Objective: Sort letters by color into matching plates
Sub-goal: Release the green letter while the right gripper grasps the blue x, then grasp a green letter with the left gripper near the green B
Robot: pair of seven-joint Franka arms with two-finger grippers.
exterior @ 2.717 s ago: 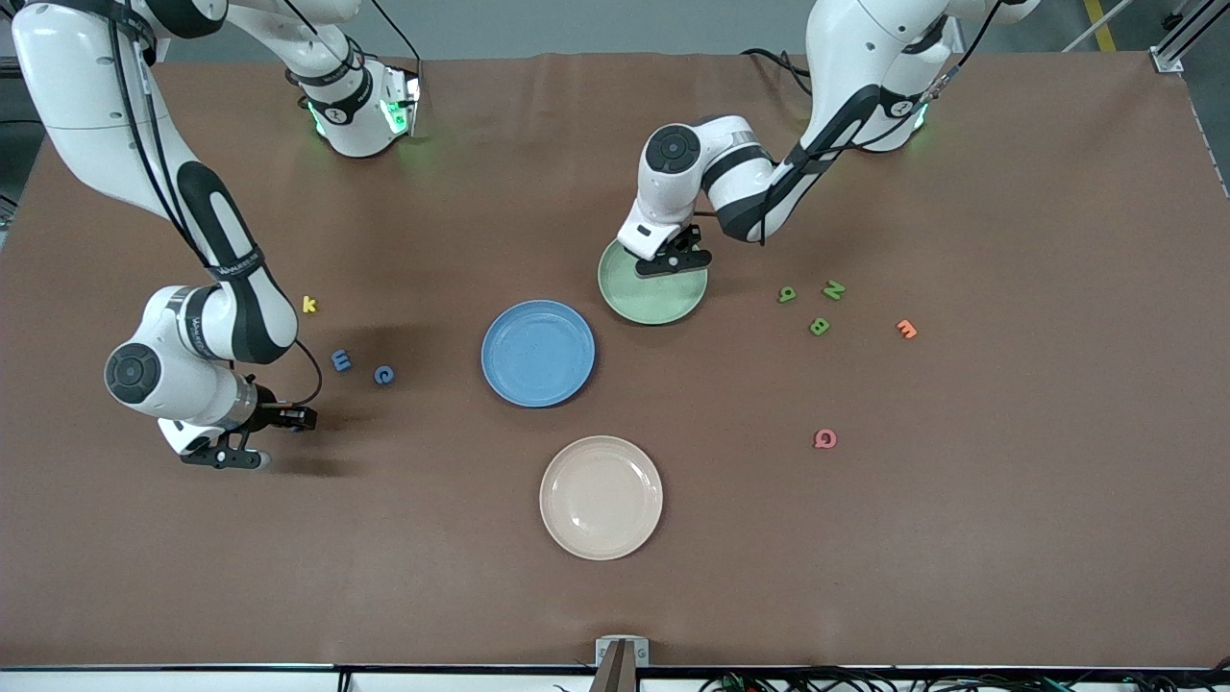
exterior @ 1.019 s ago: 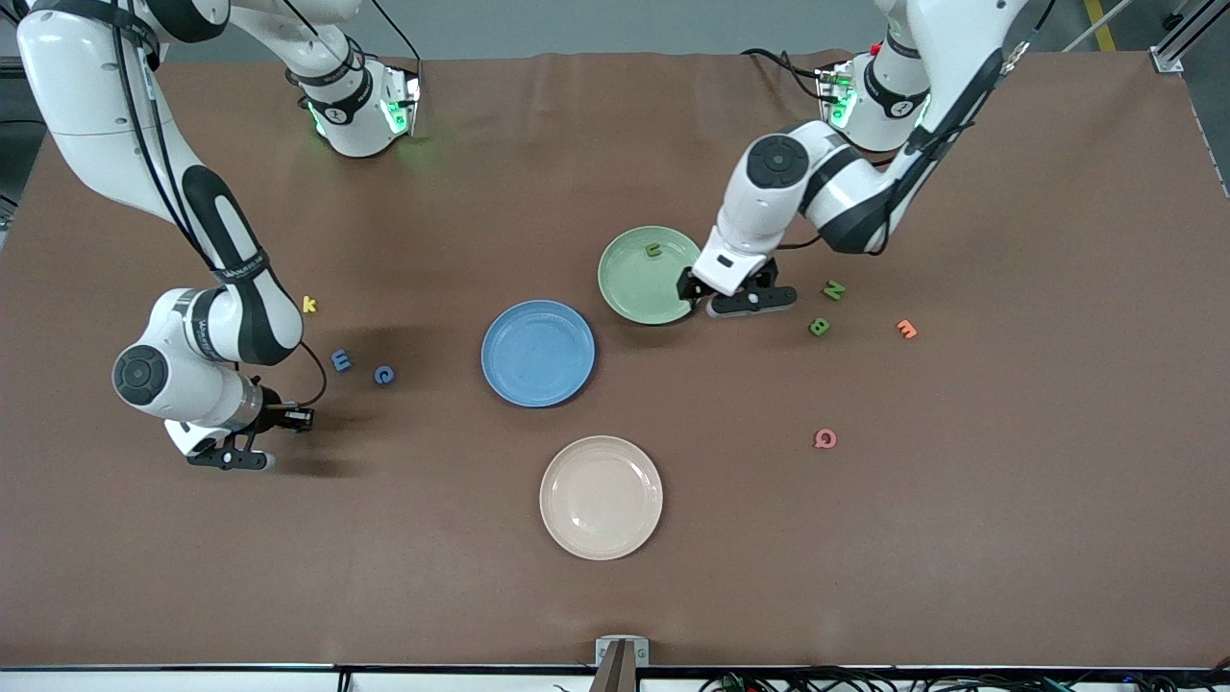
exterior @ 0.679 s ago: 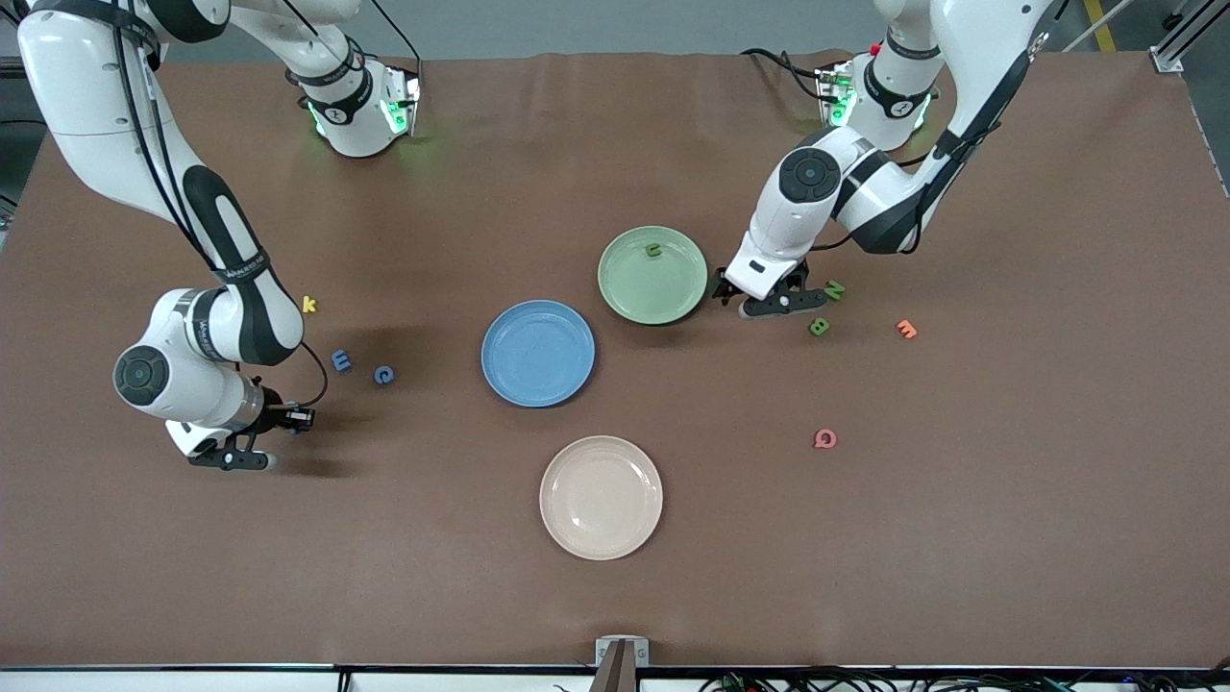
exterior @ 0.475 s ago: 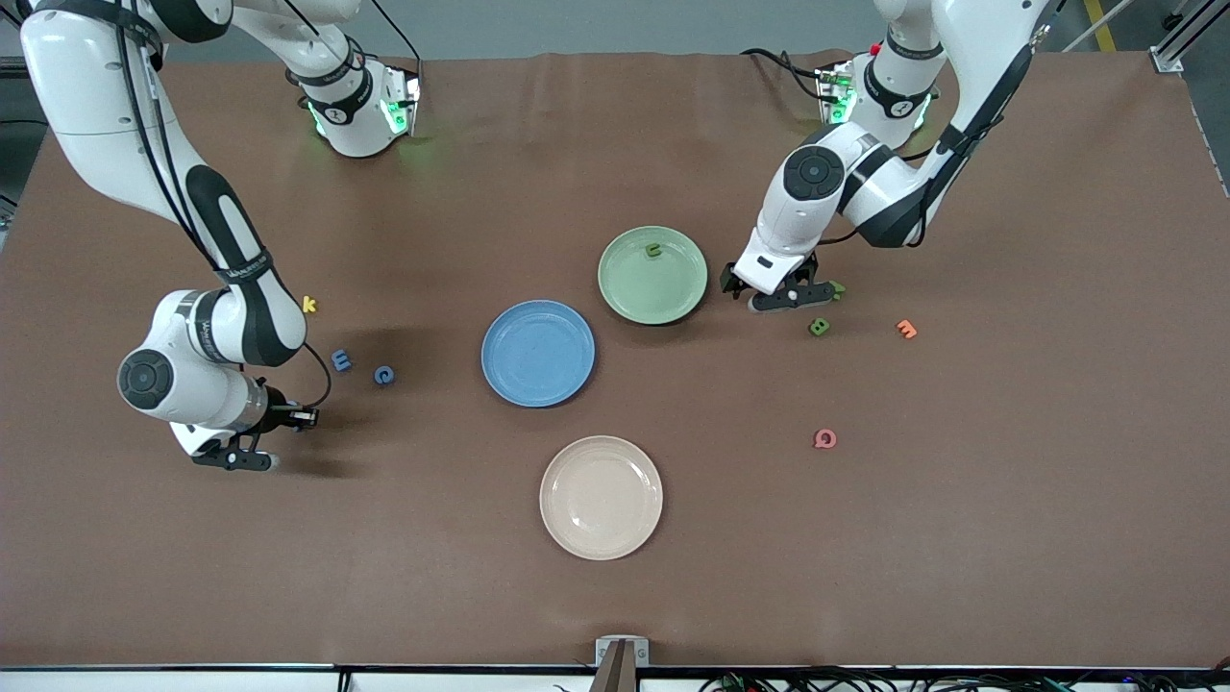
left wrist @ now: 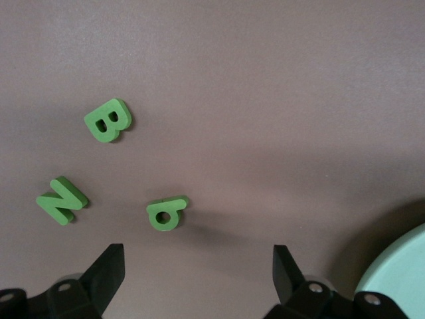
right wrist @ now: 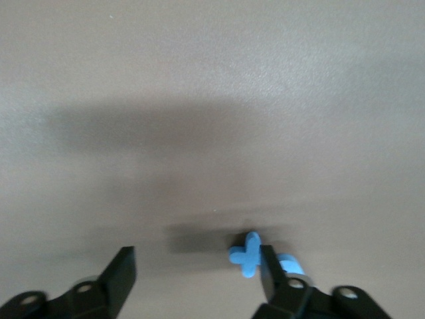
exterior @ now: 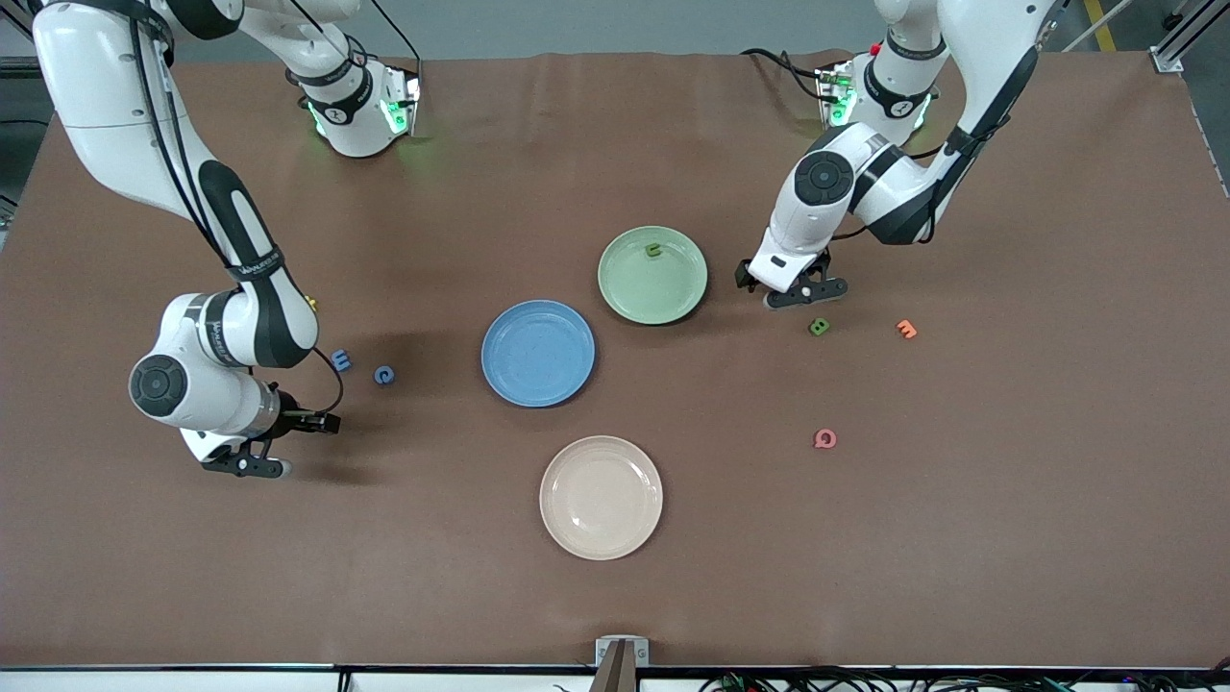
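Observation:
The blue plate [exterior: 538,353] and the pale green plate [exterior: 652,279] lie mid-table; one green letter [exterior: 653,251] is in the green plate. My left gripper [exterior: 803,292] [left wrist: 198,282] hangs open just over two green letters, an N [left wrist: 62,201] and a round one [left wrist: 166,214]. A green B [exterior: 819,327] [left wrist: 108,121] lies beside them. Two blue letters [exterior: 341,360] [exterior: 384,375] lie toward the right arm's end. My right gripper [exterior: 252,466] [right wrist: 198,276] is open low over the table. A small blue letter [right wrist: 247,254] sits against the inner side of one finger.
A cream plate [exterior: 601,497] lies nearest the front camera. An orange letter [exterior: 906,329] and a pink letter [exterior: 824,439] lie toward the left arm's end. The green plate's rim [left wrist: 402,276] shows beside my left gripper.
My left gripper has moved from the green plate to over the green letters, leaving one letter in the plate. My right gripper's jaws have opened and that arm has shifted slightly.

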